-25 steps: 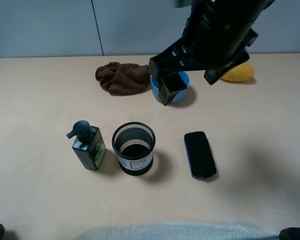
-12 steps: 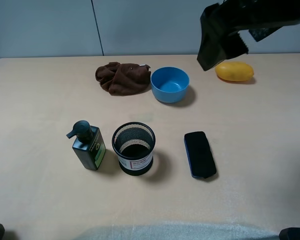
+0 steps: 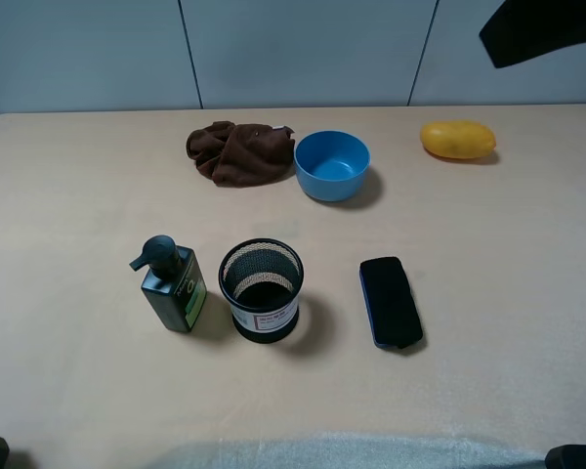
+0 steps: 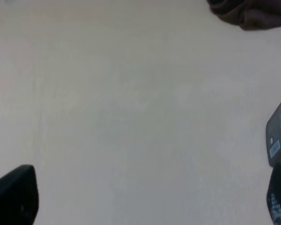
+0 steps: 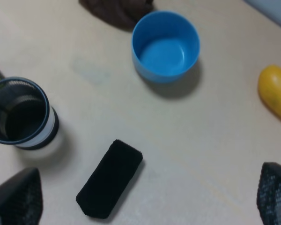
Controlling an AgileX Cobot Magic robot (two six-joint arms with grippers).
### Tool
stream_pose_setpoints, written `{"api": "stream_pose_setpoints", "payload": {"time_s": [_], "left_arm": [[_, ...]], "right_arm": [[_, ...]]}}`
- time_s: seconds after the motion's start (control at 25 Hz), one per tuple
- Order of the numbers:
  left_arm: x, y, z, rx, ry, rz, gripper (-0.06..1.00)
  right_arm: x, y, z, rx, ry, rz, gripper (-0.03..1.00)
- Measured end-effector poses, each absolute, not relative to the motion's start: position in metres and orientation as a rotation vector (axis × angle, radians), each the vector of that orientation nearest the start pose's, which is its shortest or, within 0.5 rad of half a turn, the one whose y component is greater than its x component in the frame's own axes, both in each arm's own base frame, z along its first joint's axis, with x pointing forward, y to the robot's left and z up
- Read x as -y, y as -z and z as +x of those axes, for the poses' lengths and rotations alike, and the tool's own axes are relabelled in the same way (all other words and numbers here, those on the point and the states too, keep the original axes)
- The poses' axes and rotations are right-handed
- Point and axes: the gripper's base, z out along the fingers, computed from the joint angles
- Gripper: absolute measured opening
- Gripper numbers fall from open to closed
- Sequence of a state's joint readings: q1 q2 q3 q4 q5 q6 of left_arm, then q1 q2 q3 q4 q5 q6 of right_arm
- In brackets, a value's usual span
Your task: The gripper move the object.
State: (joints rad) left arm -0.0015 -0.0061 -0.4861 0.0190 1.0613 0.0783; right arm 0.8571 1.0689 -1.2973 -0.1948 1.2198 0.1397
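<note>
The black wire-mesh pen cup [image 3: 262,290] with a white-and-red label stands upright on the table, front of centre, empty. It also shows in the right wrist view [image 5: 21,115]. My right gripper [image 5: 145,194] is open and empty, high above the table with nothing between its fingers [image 5: 16,197]. In the exterior high view only a dark part of the right arm [image 3: 542,27] shows, at the top right corner. My left gripper [image 4: 145,199] is open and empty over bare table, far from the cup.
A dark green pump bottle [image 3: 171,285] stands just left of the cup. A flat black case [image 3: 390,300] lies to its right. A blue bowl [image 3: 332,164], a brown cloth [image 3: 239,150] and a yellow fruit [image 3: 457,139] sit at the back.
The right arm has swung up and to the right, from over the blue bowl to the top right corner. The cup and other objects have not moved.
</note>
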Motion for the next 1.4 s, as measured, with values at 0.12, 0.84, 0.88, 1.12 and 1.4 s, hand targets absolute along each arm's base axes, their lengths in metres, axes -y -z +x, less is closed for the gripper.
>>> {"api": "stream_pose_setpoints", "payload": {"time_s": [0.12, 0.84, 0.88, 1.12, 1.4], "left_arm": [[-0.002, -0.273, -0.004, -2.052, -0.071, 0.081, 0.99], [-0.002, -0.273, -0.004, -2.052, -0.071, 0.081, 0.99], [-0.002, -0.273, -0.004, -2.052, -0.071, 0.081, 0.99], [-0.002, -0.273, -0.004, -2.052, -0.071, 0.081, 0.99], [-0.002, -0.273, -0.004, -2.052, -0.071, 0.081, 0.99]], "right_arm": [[-0.118, -0.426, 0.125, -2.253, -0.196, -0.860, 0.69], [-0.026, -0.459, 0.087, -2.128, -0.080, -0.392, 0.69], [-0.021, -0.460, 0.082, -2.119, -0.074, -0.350, 0.69], [0.000, -0.456, 0.050, -2.070, -0.017, -0.138, 0.69], [0.008, -0.392, 0.021, -2.074, 0.069, 0.022, 0.69]]}}
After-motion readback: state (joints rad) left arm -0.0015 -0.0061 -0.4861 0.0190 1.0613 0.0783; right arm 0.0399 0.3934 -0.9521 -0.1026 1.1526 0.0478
